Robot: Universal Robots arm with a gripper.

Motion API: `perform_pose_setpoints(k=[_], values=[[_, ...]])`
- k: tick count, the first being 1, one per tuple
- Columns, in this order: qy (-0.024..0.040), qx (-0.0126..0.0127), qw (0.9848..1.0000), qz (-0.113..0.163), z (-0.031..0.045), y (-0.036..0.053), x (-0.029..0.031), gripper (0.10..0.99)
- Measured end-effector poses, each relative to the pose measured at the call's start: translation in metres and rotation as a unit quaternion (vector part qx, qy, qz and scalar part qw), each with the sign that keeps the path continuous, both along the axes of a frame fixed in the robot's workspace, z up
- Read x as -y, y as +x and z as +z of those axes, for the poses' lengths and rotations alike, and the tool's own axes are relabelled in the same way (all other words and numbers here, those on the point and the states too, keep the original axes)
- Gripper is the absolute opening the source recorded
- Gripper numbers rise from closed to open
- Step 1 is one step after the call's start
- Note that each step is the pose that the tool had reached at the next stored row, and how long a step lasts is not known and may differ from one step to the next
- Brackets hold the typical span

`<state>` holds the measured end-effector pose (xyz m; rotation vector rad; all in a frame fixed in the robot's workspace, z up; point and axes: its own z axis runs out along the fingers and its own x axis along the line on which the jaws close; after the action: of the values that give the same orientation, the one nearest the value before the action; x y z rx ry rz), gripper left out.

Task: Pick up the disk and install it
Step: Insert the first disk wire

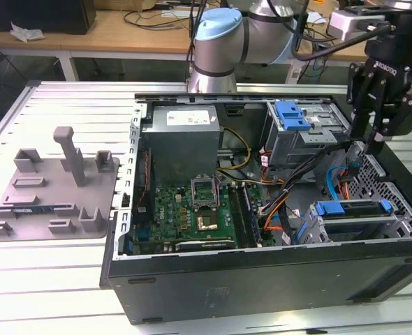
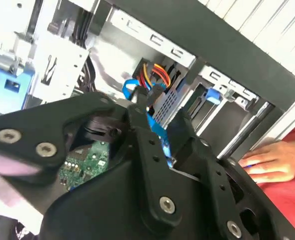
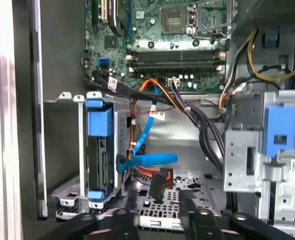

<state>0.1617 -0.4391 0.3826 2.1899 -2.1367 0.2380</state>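
My claw (image 1: 371,143) hangs over the open computer case (image 1: 262,286), near the corner where the drives go. Its fingers (image 3: 130,205) stand apart with nothing clamped between them.

The disk (image 1: 351,209) sits on edge in the metal cage (image 1: 346,227), just beside the claw and lower than the fingertips. In the first wrist view I see only the disk's (image 3: 100,157) dark narrow edge with a blue tab at each end. Its label is turned away, and I cannot tell whether it is pushed fully home.

A blue cable (image 3: 147,160) with a black plug (image 3: 157,186) lies just past the fingertips. In the second wrist view that cable (image 2: 157,131) runs through the gap between the fingers, and the claw's own black body hides where it ends, so I cannot say if a finger touches it.

Beyond the claw is the green circuit board (image 3: 177,35). Well apart from the claw, outside the case, a grey tray (image 1: 52,188) rests on the table (image 1: 59,272). A person's hand (image 2: 270,161) lies at the table's edge away from the claw, partly cut off.
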Motion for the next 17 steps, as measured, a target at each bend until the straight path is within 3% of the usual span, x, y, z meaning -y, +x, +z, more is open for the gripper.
perform_pose_setpoints(k=[1,2,4,6,7,8,11,13,16,17], values=[[-0.0018,0.0000,1.0000,-0.007,-0.0012,0.0003,-0.0001,0.357],[-0.0066,0.0001,0.9998,-0.017,-0.0024,0.0004,-0.0001,0.290],[-0.0150,0.0003,0.9995,-0.028,-0.0041,0.0004,-0.0001,0.290],[-0.0286,0.0008,0.9992,-0.029,-0.0046,0.0004,-0.0010,0.290],[-0.0650,0.0019,0.9975,-0.029,-0.0050,0.0004,-0.0075,0.290],[-0.0815,0.0024,0.9962,-0.029,-0.0076,0.0004,-0.0149,0.290],[-0.0834,-0.0023,0.9928,-0.086,-0.0162,0.0004,-0.0156,0.290],[-0.0875,-0.0023,0.9921,-0.090,-0.0188,0.0004,-0.0189,0.290],[-0.0986,-0.0013,0.9910,-0.090,-0.0207,0.0004,-0.0280,0.290],[-0.1056,-0.0007,0.9903,-0.090,-0.0222,0.0004,-0.0351,0.290]])
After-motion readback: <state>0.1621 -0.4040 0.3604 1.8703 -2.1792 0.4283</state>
